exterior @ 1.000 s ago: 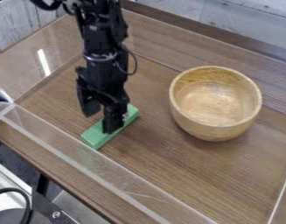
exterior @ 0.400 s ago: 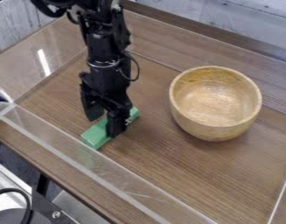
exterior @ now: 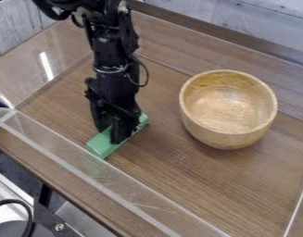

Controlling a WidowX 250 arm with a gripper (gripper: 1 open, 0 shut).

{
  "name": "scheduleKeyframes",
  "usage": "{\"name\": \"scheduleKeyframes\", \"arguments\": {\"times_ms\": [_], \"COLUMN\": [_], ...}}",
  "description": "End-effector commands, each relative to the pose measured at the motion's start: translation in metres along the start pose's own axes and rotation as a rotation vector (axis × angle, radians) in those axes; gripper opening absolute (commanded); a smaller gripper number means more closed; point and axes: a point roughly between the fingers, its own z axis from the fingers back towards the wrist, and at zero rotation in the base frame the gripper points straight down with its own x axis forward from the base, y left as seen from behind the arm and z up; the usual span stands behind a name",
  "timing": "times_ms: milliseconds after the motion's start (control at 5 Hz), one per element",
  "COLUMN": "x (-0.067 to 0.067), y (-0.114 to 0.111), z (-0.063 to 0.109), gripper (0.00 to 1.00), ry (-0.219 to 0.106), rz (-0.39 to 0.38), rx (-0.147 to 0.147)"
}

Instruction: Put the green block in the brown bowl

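The black arm reaches down from the far side of the scene, left of the middle, its joints and a loose cable stacked one above another; at its lower end the jaws (exterior: 114, 127) are right at the green block (exterior: 114, 138), one finger along its left side and the other along its right; whether they have truly closed on it I cannot tell (the dark fingers and the block overlap too much for that).

The green block lies on the brown wooden worktop (exterior: 179, 190), in the near left part of the scene, set at a slant, with its near end pointing left and its far end pointing right; the near end shows plainly as a bright patch, while much of the middle is hidden behind the fingers (a bit of green peeps out on the right as well).

The brown bowl (exterior: 228, 106) stands upright to the right of the arm, well apart from the block and a little farther off; it is round and deep, pale tan inside, with a thick rim, and it looks far larger than the block (I see only bare wood inside it).

Along the near left runs a clear strip (exterior: 67, 153), slanting across the worktop toward the near edge; black cables (exterior: 26, 205) curl in the near left corner, beyond the worktop's edge; something pale and lined (exterior: 15, 20) shows in the far left corner (too cropped to name).
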Motion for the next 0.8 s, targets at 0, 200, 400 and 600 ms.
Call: {"name": "scheduleKeyframes", "arguments": {"times_ms": [0,200,400,600], "x": [0.0063,0.0069,0.0076,0.0080], "y": [0.0003,-0.0008,-0.0018,-0.0025], "z": [0.0111,0.0122,0.0135,0.0152], "gripper": [0.00,0.00,0.00,0.00], "ry": [-0.041,-0.045,-0.048,-0.052], "rz": [-0.013,-0.015,-0.018,-0.020], "rx": [0.012,0.005,-0.001,-0.008]}}
